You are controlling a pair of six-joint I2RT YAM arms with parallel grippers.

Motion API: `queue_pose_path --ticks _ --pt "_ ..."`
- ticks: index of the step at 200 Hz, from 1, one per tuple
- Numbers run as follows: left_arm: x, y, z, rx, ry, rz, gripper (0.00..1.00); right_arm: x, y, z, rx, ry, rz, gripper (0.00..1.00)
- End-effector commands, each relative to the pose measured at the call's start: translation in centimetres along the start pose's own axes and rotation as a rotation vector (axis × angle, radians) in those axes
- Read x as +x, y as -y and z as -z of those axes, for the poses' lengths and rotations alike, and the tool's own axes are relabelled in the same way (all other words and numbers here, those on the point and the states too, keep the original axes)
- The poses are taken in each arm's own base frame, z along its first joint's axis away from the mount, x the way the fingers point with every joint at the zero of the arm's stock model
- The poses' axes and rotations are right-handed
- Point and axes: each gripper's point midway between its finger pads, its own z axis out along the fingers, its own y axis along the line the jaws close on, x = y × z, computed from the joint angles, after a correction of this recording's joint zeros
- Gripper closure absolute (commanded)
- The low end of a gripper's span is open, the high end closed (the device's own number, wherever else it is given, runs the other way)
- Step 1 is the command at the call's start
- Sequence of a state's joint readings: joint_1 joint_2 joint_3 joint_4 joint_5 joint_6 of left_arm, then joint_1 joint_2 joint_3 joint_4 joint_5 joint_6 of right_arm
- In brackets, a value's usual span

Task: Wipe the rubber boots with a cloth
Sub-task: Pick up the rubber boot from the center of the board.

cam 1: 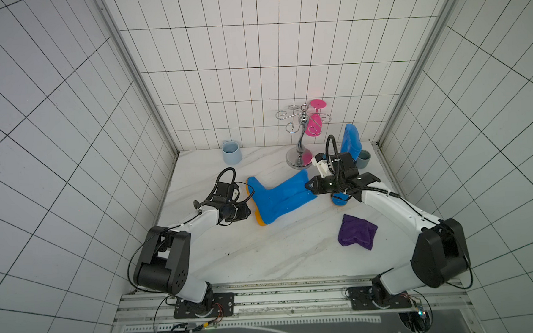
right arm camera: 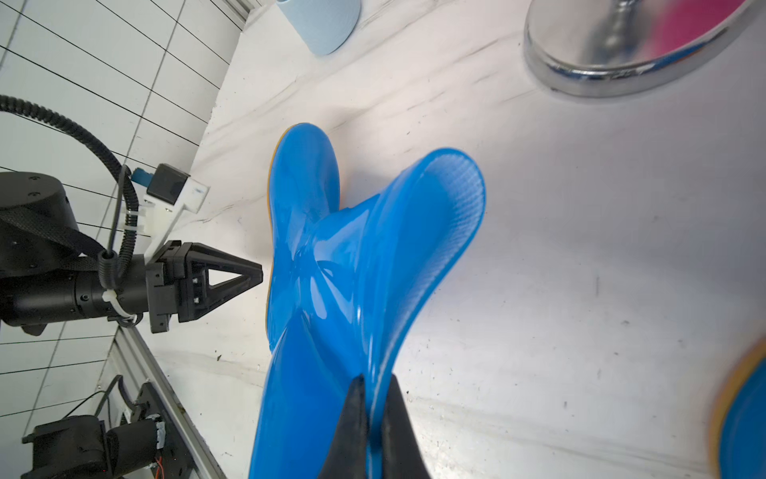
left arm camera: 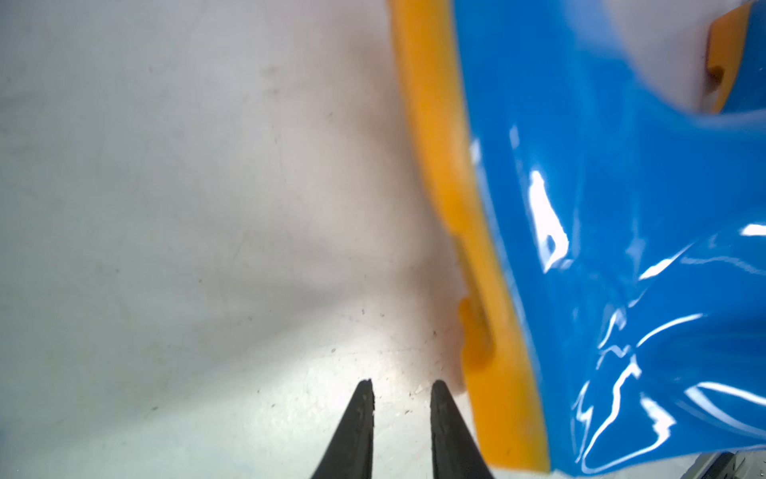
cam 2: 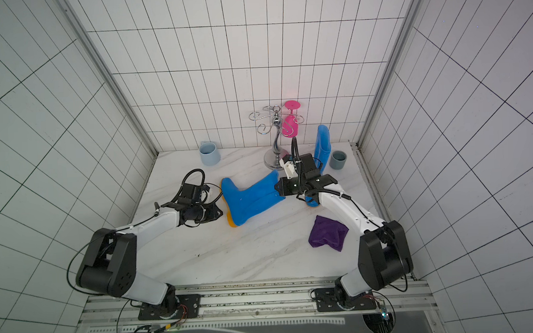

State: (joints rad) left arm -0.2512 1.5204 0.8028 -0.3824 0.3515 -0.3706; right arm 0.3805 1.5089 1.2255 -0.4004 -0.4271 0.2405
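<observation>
Pinching the shaft rim of the fallen boot with my right gripper; my left gripper hangs parted and empty just beside its sole. The cloth lies near that boot's shaft, untouched; the 2nd boot stands beyond it.

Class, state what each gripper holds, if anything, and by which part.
Right gripper pinches the lying boot by its shaft's top rim. Left gripper holds nothing; its fingers stand apart beside the sole.
</observation>
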Motion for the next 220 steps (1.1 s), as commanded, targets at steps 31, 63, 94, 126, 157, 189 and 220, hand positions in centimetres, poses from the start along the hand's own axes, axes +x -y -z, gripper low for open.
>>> queue_pose_path --ticks 31,63,94,126,157,189,220 --pt "-1.0 0.5 1.5 0.016 0.070 0.023 0.75 -6.9 -1.8 3.9 0.152 0.048 0.290 1.00" --pt "-1.7 1.3 1.4 0.057 0.089 0.040 0.74 -7.9 -2.3 4.4 0.191 0.023 0.356 1.00" --pt "-2.0 1.9 1.4 0.086 0.093 0.047 0.74 -8.1 -3.7 5.2 0.150 0.038 0.363 1.00" --pt "-2.4 2.1 1.6 0.093 0.108 0.048 0.73 -8.3 -4.9 7.5 0.152 0.055 0.401 1.00" --pt "-2.9 3.0 1.5 0.139 0.108 0.062 0.73 -9.0 -6.5 9.6 0.124 0.093 0.391 1.00" --pt "-3.0 3.8 1.7 0.169 0.119 0.062 0.73 -9.3 -8.3 11.0 0.085 0.123 0.409 1.00" --pt "-3.7 4.1 1.5 0.179 0.135 0.067 0.73 -8.0 -7.7 11.1 0.119 0.068 0.412 1.00"
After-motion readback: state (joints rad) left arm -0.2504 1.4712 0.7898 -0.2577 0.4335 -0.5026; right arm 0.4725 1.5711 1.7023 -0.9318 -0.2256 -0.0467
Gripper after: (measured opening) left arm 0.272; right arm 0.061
